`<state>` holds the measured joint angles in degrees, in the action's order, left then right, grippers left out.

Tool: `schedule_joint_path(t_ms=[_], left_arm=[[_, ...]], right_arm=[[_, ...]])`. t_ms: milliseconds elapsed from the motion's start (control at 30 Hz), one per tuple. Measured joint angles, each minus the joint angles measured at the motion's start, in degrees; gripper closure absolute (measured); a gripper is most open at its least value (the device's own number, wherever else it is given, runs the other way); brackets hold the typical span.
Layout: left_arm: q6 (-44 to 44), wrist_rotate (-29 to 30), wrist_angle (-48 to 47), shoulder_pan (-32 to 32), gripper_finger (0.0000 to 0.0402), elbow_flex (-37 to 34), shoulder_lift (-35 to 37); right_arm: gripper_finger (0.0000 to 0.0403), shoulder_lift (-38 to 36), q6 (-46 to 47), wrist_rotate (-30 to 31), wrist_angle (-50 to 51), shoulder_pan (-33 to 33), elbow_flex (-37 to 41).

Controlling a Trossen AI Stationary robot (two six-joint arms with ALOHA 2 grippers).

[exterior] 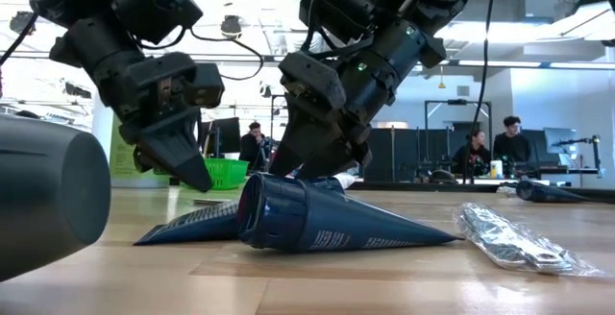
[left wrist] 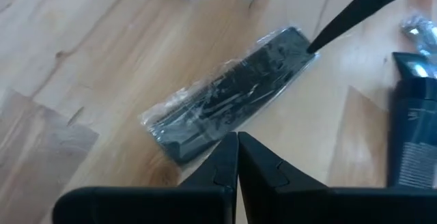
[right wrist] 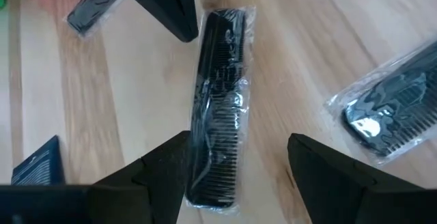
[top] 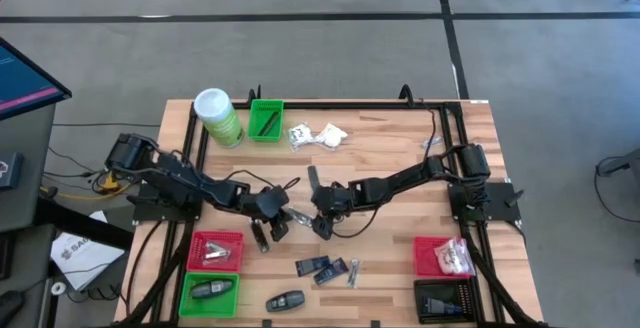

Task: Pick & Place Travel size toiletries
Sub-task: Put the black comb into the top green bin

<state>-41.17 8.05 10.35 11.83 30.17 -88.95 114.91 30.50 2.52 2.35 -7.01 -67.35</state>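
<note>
Wrapped black comb (right wrist: pixel 220 108) lies between the open right claw's (right wrist: pixel 235 176) fingers.

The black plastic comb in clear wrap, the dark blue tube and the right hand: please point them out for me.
black plastic comb in clear wrap (right wrist: pixel 220 108): right wrist view, middle of its spine.
dark blue tube (exterior: pixel 327 224): low view, middle of its body.
right hand (right wrist: pixel 235 162): right wrist view, midway between its open fingertips, over the comb.

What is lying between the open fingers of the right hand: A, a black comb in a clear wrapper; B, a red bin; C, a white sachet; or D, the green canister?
A: in the right wrist view, a wrapped black comb lies on the wood between the spread fingers of the right hand, not yet gripped.
</note>
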Motion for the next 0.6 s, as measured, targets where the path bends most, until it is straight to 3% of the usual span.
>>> schedule_joint_path(t_ms=[600], left_arm=[[0.04, -0.59, -2.01, -0.92, 0.04, 0.09, -0.57]], right_arm=[[0.0168, -0.07, -0.01, -1.01, -0.2, -0.07, 0.0]])
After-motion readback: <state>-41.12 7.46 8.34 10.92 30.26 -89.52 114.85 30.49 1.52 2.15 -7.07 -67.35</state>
